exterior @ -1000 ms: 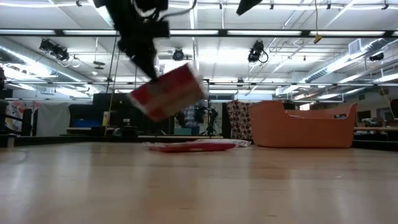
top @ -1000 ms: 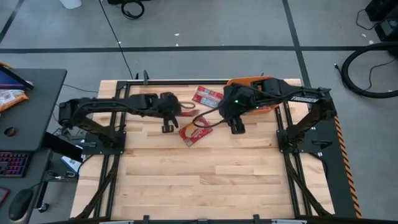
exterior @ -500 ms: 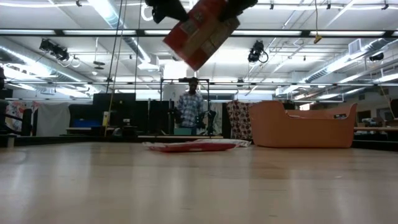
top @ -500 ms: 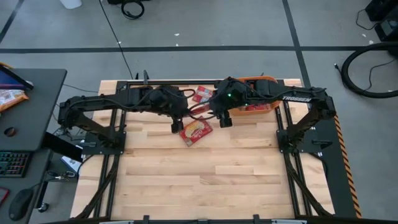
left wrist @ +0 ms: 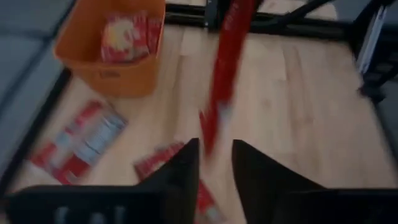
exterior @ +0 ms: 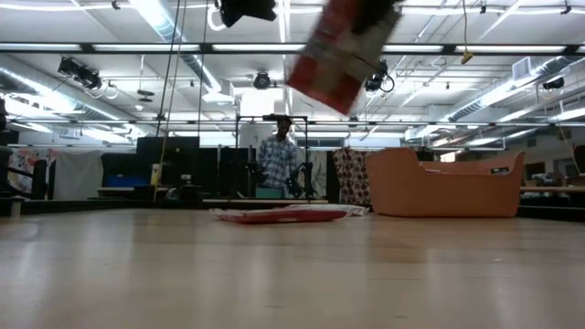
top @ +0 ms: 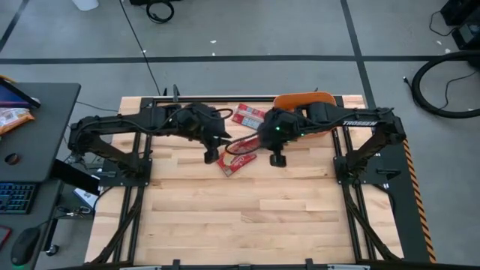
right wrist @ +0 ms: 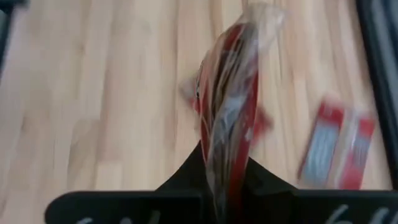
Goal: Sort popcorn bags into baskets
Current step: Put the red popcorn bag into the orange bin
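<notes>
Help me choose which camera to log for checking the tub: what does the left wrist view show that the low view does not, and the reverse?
Only the left wrist view looks into the orange tub and shows a popcorn bag inside it, plus the open left gripper. Only the low view shows how high the held bag hangs above the table, and a person in the room behind. Both show the tub, the held bag and bags lying on the table.

Near half of surface (top: 247, 217) bare and passable; far half crowded: both arms meeting mid-span, loose bags (top: 250, 115) flat between them, tub (top: 304, 100) at far right edge.
</notes>
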{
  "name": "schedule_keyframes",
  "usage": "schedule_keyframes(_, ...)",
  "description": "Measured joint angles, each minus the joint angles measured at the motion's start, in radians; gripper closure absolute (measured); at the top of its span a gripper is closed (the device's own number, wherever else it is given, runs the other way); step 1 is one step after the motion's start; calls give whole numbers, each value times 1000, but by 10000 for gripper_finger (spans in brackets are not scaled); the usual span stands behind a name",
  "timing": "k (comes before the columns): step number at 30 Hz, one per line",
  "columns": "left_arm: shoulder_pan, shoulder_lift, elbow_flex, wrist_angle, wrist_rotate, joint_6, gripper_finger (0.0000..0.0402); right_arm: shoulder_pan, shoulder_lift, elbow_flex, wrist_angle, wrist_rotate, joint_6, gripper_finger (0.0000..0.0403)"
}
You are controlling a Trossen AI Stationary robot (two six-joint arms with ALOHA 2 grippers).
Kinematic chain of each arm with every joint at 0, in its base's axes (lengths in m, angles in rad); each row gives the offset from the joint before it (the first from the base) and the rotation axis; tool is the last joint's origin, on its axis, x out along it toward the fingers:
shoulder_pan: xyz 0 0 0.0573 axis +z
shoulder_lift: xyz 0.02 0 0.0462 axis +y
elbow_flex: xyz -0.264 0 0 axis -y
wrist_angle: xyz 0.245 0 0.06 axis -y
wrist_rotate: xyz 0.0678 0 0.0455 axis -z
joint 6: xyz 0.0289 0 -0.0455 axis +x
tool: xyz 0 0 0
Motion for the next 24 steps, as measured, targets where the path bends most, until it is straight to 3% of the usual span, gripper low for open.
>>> schedule_keyframes(4, -36, 0, -1, -74, -1, -190, 261, -17, -19, 1, -265, 135, 181, 373)
schedule_keyframes(8, -56, 10, -1, -72, -17, -286, 246, -97, -14, 35, -502, 254, 331, 375)
schedule_keyframes(15, -60, 11, -1, 4, -80, -348, 244, -341, -4, 49, -487, 212, 473, 377)
schedule_keyframes(24, -56, 11, -1, 9, -86, -396, 244, -570, 83, 29, -489, 381, 298, 379)
